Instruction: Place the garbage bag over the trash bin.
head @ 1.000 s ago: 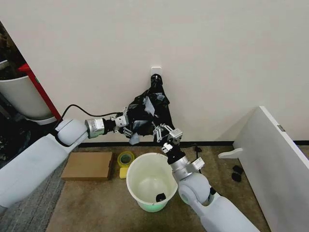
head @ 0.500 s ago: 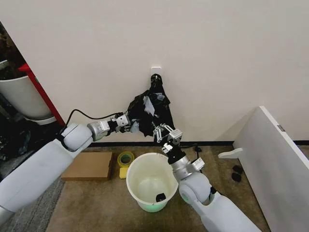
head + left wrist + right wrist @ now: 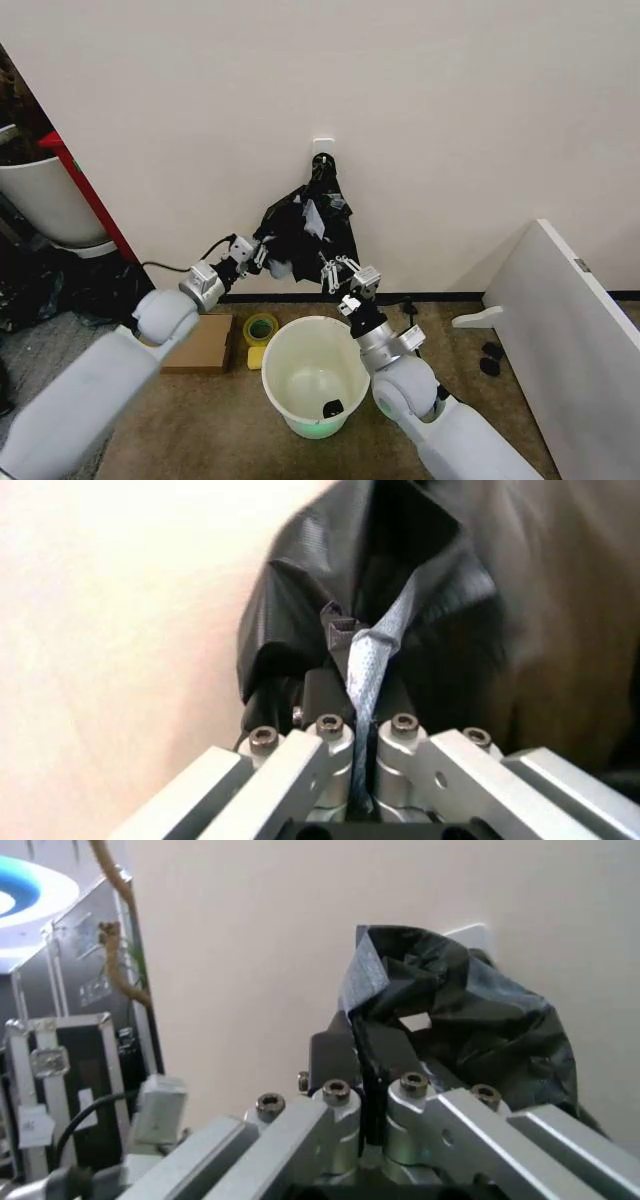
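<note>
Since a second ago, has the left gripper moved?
Yes. The left gripper, shut on the garbage bag, has moved toward the wall and slightly left, relative to the trash bin.

Head high; wrists near garbage bag [image 3: 310, 225]

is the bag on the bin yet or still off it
Off: the garbage bag hangs at the wall above the trash bin, pinched by left gripper and right gripper.
</note>
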{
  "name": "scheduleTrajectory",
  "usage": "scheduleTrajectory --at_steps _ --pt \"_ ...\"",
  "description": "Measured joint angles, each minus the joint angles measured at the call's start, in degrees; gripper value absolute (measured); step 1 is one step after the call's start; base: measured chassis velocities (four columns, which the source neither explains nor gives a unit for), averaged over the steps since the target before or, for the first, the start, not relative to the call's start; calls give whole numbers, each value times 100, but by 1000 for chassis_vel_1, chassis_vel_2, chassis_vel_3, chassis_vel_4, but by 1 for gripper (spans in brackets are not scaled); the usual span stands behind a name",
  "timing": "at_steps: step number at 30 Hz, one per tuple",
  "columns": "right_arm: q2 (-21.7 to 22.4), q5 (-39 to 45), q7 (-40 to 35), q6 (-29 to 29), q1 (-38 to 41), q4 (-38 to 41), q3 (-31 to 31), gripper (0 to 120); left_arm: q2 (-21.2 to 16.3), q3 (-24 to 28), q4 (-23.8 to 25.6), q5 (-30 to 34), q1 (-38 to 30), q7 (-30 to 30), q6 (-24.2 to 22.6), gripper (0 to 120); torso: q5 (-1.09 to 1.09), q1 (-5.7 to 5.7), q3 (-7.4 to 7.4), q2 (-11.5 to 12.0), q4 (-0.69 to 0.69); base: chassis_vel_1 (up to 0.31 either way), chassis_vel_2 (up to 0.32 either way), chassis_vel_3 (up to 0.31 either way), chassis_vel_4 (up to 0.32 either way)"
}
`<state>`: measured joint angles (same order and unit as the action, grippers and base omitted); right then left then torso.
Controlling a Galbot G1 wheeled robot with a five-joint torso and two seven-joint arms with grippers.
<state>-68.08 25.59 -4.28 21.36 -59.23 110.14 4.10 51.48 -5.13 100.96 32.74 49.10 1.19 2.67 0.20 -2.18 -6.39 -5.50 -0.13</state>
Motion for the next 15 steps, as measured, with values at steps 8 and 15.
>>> scheduleTrajectory --at_steps 8,15 --pt "35 406 -517 -251 -371 461 -86 0 635 -173 712 1787 936 258 850 0 3 0 0 0 1 0 0 0 0" --pt "123 502 -855 -426 -1087 1000 -85 0 791 -276 1265 1993 1805 60 1128 0 0 0 1 0 0 0 0 0 0"
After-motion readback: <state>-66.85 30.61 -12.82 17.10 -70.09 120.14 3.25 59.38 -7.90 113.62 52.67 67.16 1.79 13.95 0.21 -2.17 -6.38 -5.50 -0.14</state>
